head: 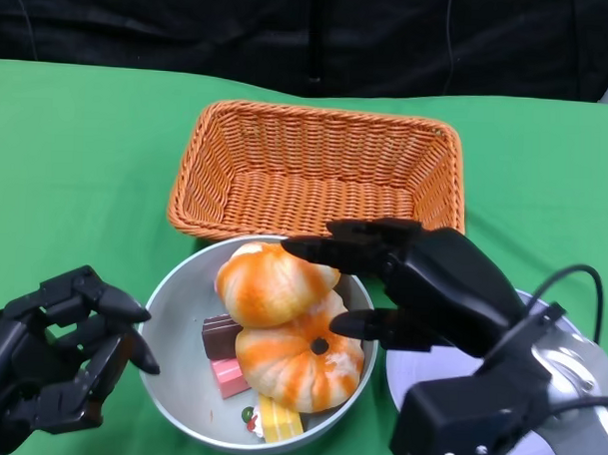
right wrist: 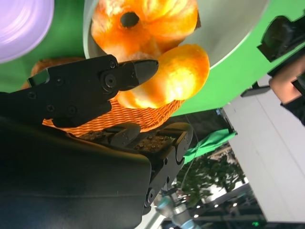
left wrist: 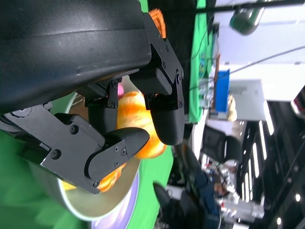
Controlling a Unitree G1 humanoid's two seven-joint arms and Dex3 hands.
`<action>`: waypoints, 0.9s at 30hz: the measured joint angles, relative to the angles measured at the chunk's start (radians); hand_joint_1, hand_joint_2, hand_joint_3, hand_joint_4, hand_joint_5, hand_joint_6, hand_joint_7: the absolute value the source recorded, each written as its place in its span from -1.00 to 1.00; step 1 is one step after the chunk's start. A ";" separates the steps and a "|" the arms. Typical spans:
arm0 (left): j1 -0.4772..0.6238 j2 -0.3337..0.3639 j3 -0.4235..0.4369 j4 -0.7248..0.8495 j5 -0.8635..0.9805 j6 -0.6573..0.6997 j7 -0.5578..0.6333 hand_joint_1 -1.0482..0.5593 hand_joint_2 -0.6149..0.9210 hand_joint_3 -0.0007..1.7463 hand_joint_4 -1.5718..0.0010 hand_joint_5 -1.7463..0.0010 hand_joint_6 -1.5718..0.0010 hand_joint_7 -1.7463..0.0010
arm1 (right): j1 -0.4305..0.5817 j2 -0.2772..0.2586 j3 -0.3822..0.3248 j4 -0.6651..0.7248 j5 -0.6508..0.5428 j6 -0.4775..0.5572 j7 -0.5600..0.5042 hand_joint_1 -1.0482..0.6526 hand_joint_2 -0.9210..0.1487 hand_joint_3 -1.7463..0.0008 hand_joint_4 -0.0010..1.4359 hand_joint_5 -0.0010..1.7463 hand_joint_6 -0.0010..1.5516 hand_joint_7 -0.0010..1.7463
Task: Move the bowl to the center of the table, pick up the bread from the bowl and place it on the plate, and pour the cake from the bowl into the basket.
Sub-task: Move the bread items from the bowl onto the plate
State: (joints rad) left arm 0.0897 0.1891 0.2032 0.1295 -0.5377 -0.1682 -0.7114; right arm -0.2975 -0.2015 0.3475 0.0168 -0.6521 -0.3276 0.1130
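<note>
The pale grey round bowl [head: 171,313] stands on the green table cloth [head: 77,150], just in front of the orange woven wicker basket [head: 321,168], with its far rim almost touching the basket's near wall. In the bowl lie two orange-and-white glazed bread rolls: the upper roll [head: 272,284] leans on the lower roll [head: 299,362], which has a dark hole on its top. Beside them are the small cake pieces [head: 225,355], one brown, one pink and one yellow.

The right hand [head: 402,281] hangs over the bowl's right side. Its fingers are apart, one above the upper roll and one near the lower roll, and they grasp nothing. The light purple plate [head: 404,376] lies to the right of the bowl, mostly hidden under this arm.

The left hand [head: 55,354] is just left of the bowl, with fingers loosely curled and holding nothing.
</note>
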 measured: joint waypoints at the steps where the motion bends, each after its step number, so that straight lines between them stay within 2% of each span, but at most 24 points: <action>1: 0.001 0.006 0.000 0.000 -0.007 0.009 -0.013 0.19 0.32 0.36 -0.01 -0.77 0.01 -0.41 | -0.012 0.000 0.008 0.013 -0.008 0.000 -0.005 -0.26 -1.00 0.93 -0.42 -1.00 -0.38 -1.00; 4: 0.005 0.031 0.003 -0.007 -0.073 0.109 -0.076 0.17 0.45 0.16 -0.02 -0.82 0.01 -0.43 | -0.053 0.000 0.029 0.062 -0.034 -0.008 -0.019 -0.26 -1.00 0.94 -0.39 -0.98 -0.37 -0.99; 8: 0.009 0.048 0.006 -0.026 -0.136 0.218 -0.119 0.16 0.54 0.01 -0.10 -0.74 -0.07 -0.36 | -0.101 0.002 0.057 0.115 -0.056 -0.018 -0.041 -0.25 -0.99 0.96 -0.37 -0.98 -0.34 -0.99; 14: 0.017 0.056 0.006 -0.033 -0.109 0.238 -0.119 0.18 0.61 -0.04 -0.19 -0.72 -0.16 -0.35 | -0.150 0.006 0.091 0.191 -0.082 -0.025 -0.069 -0.26 -0.98 0.97 -0.37 -0.98 -0.34 -0.99; 27: 0.032 0.037 0.003 -0.052 -0.085 0.240 -0.116 0.16 0.64 -0.10 -0.15 -0.74 -0.11 -0.38 | -0.216 0.022 0.151 0.335 -0.141 -0.030 -0.154 -0.23 -0.99 0.98 -0.31 -0.97 -0.36 -1.00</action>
State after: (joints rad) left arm 0.1213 0.2266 0.2058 0.0774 -0.6228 0.0716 -0.8271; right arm -0.5137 -0.1794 0.4988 0.3521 -0.7935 -0.3580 -0.0413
